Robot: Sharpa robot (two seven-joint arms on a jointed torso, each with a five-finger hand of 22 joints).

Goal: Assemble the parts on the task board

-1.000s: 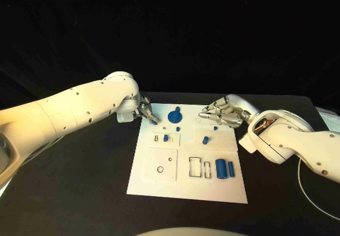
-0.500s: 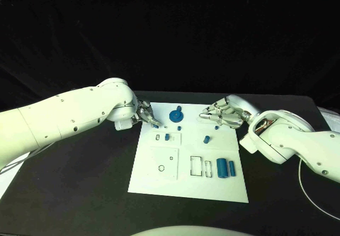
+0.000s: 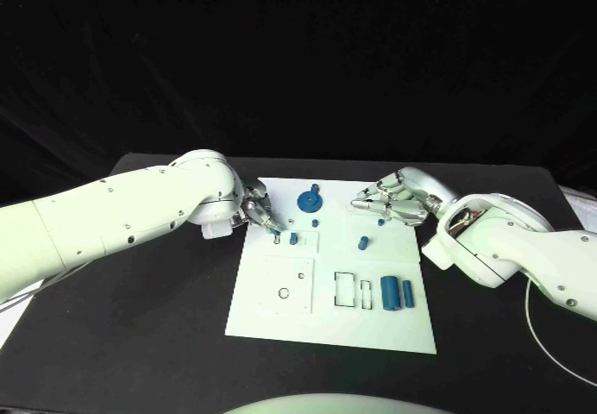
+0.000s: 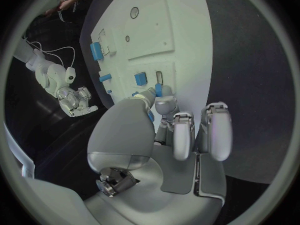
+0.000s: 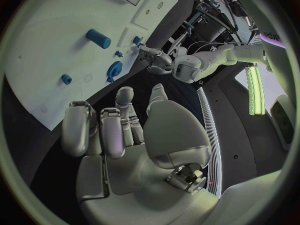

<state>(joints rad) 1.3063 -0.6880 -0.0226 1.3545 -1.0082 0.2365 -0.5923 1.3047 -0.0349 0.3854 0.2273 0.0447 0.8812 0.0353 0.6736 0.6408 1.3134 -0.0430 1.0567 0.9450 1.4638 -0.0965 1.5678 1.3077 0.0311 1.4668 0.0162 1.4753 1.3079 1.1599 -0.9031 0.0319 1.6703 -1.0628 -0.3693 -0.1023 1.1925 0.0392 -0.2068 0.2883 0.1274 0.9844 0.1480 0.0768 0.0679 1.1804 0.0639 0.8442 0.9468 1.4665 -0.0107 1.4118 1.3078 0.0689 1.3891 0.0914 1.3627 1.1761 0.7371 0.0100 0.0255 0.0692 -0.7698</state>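
Note:
The white task board lies in the middle of the black table. My left hand hovers at the board's far left edge and pinches a small blue part between thumb and finger, just above a small slot. My right hand hangs over the board's far right corner with nothing in it, fingers loosely bent and apart. On the board sit a round blue piece, a small blue block, a blue peg and two blue cylinders at the near right.
Empty rectangular slots lie beside the cylinders, and a raised square plate with holes takes the board's near left. Black table surrounds the board on all sides. A white cable runs along the table's right side.
My left hand has carried the small blue part nearer along the board's left edge, down toward the small slot. The right hand has stayed put.

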